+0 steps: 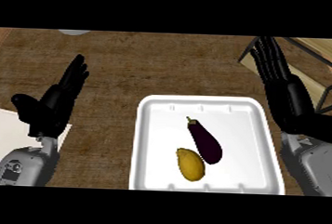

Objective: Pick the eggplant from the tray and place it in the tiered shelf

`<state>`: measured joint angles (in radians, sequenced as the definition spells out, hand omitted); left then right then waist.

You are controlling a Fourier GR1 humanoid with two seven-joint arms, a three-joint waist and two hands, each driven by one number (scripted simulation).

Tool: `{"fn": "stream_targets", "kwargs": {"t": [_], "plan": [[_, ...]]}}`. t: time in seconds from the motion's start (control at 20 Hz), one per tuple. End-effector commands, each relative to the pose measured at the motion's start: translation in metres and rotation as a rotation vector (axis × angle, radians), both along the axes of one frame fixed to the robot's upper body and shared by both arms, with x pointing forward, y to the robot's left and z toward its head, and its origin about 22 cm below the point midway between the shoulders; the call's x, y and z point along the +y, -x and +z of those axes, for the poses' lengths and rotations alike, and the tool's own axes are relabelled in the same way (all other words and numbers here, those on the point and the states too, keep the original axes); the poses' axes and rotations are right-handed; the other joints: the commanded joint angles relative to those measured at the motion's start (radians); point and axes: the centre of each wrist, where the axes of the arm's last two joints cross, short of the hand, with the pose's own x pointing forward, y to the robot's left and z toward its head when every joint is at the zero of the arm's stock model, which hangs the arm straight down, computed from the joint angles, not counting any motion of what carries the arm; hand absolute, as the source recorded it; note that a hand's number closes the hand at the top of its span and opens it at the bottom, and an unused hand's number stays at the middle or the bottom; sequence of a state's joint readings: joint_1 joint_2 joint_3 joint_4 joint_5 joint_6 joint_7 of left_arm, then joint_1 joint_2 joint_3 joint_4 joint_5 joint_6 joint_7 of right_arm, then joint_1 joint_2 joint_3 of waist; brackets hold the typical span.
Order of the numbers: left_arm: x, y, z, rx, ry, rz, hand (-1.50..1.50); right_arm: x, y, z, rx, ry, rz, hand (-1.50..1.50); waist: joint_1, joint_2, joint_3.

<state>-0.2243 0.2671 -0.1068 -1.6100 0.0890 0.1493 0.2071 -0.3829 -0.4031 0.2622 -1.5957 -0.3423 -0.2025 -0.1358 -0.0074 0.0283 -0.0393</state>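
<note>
eggplant [205, 141]: in white tray [264, 136], touching yellow fruit [190, 164], long axis near-far | right robot hand [292, 106]: nearer, fingers straight, empty; eggplant lies to its left | left robot hand [56, 100]: open, resting

Left robot hand [51, 103] is raised with fingers straight and thumb spread; right robot hand [287, 92] likewise extends straight fingers, holding nothing.

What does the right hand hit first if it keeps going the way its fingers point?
Probably the tiered shelf. The right hand is open, fingers straight and aimed up the view, with the tips already overlapping the shelf's dark frame at its left corner. Height above the counter is unclear, so it might pass over the frame.
</note>
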Motion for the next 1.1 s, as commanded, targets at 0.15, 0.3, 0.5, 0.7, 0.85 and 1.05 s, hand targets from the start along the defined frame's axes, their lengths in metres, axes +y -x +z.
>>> {"fn": "stream_targets", "kwargs": {"t": [0.15,0.3,0.5,0.7,0.85,1.05], "plan": [[0.058,0.012,-0.024,0.127,-0.037,0.112,0.0,0.072,-0.001,-0.024,0.072,0.252,0.052,1.5,0.05,-0.023,0.036],[0.066,0.027,-0.048,0.219,-0.061,0.17,0.0,-0.015,-0.01,-0.058,0.149,0.635,-0.305,1.5,0.012,-0.026,0.004],[0.092,0.042,-0.061,0.266,-0.058,0.191,0.0,0.064,0.016,-0.096,0.042,0.553,-0.438,-1.5,0.027,-0.035,0.031],[0.093,0.055,-0.071,0.26,-0.05,0.191,0.0,0.147,0.069,-0.12,0.146,0.575,-0.319,-1.5,0.011,-0.036,0.036],[0.106,0.067,-0.071,0.267,-0.047,0.2,0.0,0.155,0.072,-0.119,0.133,0.712,-0.393,-1.5,0.003,-0.046,0.034],[0.112,0.067,-0.075,0.288,-0.036,0.206,0.0,0.14,0.053,-0.112,0.175,0.981,-0.516,-1.5,-0.023,-0.052,0.031]]}}
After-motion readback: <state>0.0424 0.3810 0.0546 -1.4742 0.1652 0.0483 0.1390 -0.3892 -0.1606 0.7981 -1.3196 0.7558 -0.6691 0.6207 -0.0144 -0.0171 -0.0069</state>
